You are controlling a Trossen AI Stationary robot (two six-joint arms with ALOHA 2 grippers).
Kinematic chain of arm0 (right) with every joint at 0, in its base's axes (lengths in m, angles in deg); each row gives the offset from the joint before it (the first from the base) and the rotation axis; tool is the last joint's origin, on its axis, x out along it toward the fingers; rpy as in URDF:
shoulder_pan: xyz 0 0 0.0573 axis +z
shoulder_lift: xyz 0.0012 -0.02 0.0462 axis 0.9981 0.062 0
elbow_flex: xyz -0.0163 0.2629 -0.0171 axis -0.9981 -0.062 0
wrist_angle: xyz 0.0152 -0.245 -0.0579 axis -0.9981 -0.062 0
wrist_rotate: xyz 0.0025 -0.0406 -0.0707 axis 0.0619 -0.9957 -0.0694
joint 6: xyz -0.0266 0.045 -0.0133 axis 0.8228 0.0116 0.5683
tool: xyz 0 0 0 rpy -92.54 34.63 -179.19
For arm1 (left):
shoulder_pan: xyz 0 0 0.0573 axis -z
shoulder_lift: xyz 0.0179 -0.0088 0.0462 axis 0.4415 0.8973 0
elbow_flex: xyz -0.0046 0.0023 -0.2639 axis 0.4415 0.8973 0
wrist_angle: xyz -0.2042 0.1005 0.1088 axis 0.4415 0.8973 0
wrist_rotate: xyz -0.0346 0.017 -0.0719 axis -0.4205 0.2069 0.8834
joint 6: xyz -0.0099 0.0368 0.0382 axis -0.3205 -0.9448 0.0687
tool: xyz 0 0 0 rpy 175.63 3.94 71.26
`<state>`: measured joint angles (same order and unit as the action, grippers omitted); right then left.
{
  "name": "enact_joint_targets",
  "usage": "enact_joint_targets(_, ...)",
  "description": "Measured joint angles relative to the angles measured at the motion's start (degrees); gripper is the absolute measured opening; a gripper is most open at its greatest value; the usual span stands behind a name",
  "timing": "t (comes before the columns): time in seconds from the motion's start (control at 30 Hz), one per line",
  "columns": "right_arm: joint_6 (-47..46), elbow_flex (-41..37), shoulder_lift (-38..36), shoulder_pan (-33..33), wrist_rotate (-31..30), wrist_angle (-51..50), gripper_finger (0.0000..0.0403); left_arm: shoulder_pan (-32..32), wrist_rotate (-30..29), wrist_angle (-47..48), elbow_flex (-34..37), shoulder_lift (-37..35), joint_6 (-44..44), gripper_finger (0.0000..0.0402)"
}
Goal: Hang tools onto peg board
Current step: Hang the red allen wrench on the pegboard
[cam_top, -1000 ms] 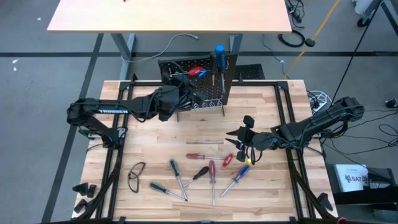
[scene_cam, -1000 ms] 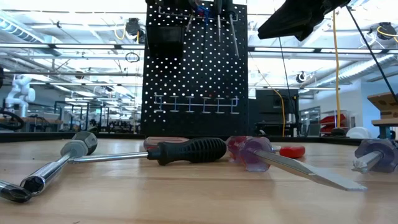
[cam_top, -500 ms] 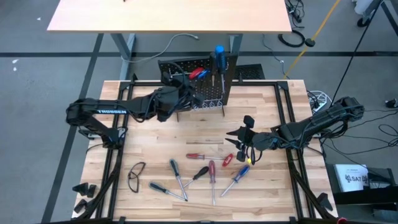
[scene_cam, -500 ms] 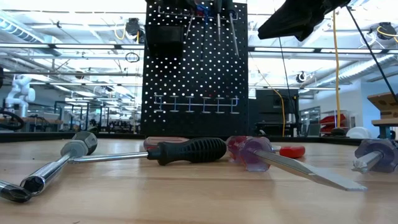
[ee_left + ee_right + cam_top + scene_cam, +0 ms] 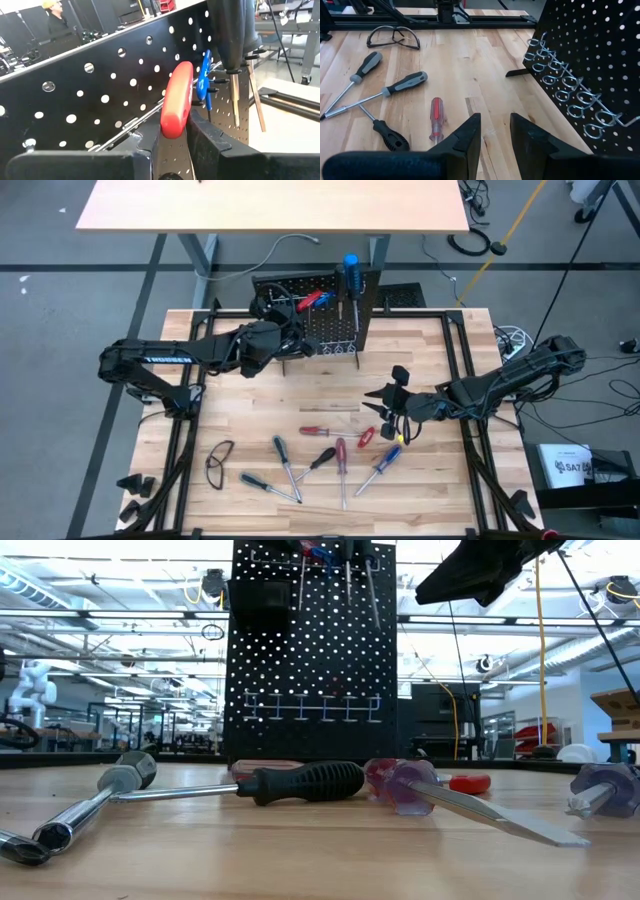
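The black peg board (image 5: 322, 315) stands upright at the table's far edge, and it also shows in the low view (image 5: 315, 650). A blue-handled screwdriver (image 5: 351, 265) and a black-handled one (image 5: 232, 35) hang from its top hooks. My left gripper (image 5: 292, 325) is up at the board's face, shut on a red-handled tool (image 5: 176, 100); a blue piece (image 5: 204, 82) sits just beyond the tool. My right gripper (image 5: 392, 395) waits open over the table's middle right, and nothing shows between its fingers (image 5: 495, 135). Several screwdrivers (image 5: 320, 458) lie flat on the near half of the table. My left gripper pinches the red handle's near end (image 5: 172, 127) between its two fingers. The fingers come about level from the table's left, and the handle runs on past them toward the board's upper hooks. The tool is clear of the table; whether its far end rests on a hook I cannot tell.
Safety glasses (image 5: 220, 463) lie near the left front of the table. A row of empty wire ring hooks (image 5: 565, 82) runs along the board's lower part. A black-handled screwdriver (image 5: 300, 782) and a clear purple handle (image 5: 400, 785) lie in front of the low camera. Bare wood lies between the board and the tools.
My left gripper has drawn back a little toward the table's left and rolled slightly, still shut on the red-handled tool. The tool's handle now lies more slanted against the board. The peg board has shifted slightly in the low view.
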<state>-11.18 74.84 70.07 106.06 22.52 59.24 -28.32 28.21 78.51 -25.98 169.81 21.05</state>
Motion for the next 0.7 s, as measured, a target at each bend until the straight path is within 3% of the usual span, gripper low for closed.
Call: enact_joint_targets(0.7,-0.82,0.0,-0.02,0.0,0.02,-0.18,0.0095,-0.54,-2.36,-1.15,0.0,-1.9,-1.3,0.0086)
